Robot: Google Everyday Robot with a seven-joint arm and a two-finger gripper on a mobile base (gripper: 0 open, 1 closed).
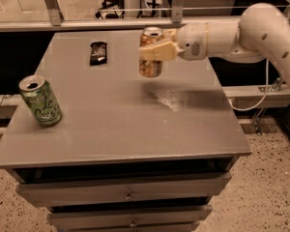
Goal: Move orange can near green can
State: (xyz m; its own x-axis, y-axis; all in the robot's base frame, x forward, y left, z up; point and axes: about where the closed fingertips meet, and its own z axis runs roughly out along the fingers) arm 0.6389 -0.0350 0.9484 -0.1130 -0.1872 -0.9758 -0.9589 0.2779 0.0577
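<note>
pincer [149,52] clamps metallic orange can [150,68] above matte table [135,134] | green can [41,103] left

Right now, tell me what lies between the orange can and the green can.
In the camera view, only bare table between orange can, held aloft by the gripper, and green can; the wrapper lies behind that line.

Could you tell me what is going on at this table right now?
The robot's arm reaches in from the right, its end effector shut on the orange can, holding it upright and apparently just above the grey table, toward the back. The green can stands near the front left edge, well apart from it. A black snack wrapper lies at the back left. The orange can is not yet near the green one.
</note>
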